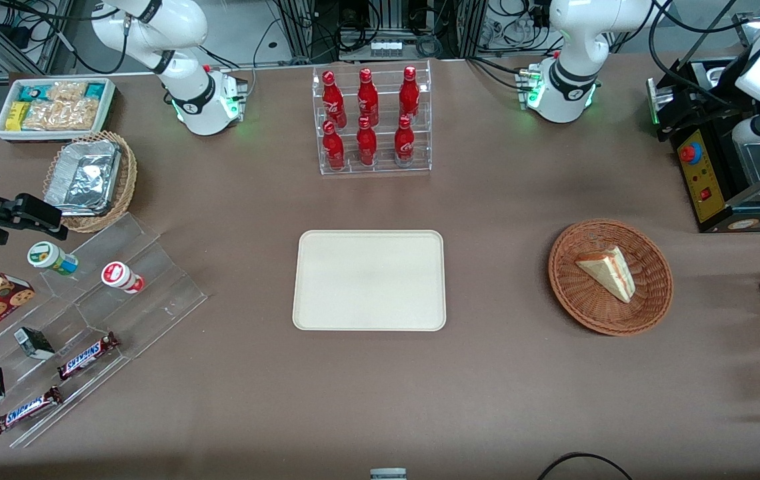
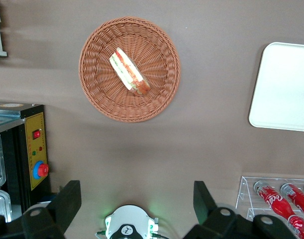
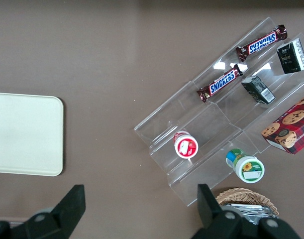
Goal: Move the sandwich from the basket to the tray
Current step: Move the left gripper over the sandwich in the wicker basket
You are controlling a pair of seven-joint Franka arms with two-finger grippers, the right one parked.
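The sandwich (image 2: 130,72) lies in the basket (image 2: 99,94), its long edge slanting across the bowl. The gripper (image 2: 137,199) hangs high above the table, fingers spread wide and empty, short of the basket; the tray (image 1: 327,313) sits bare toward the parked arm.

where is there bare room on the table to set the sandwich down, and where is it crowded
The tray is bare. The table is also bare between tray and basket, which holds the sandwich. The shelf of snack bars toward the parked arm is crowded. The gripper hangs above the table, fingers open.
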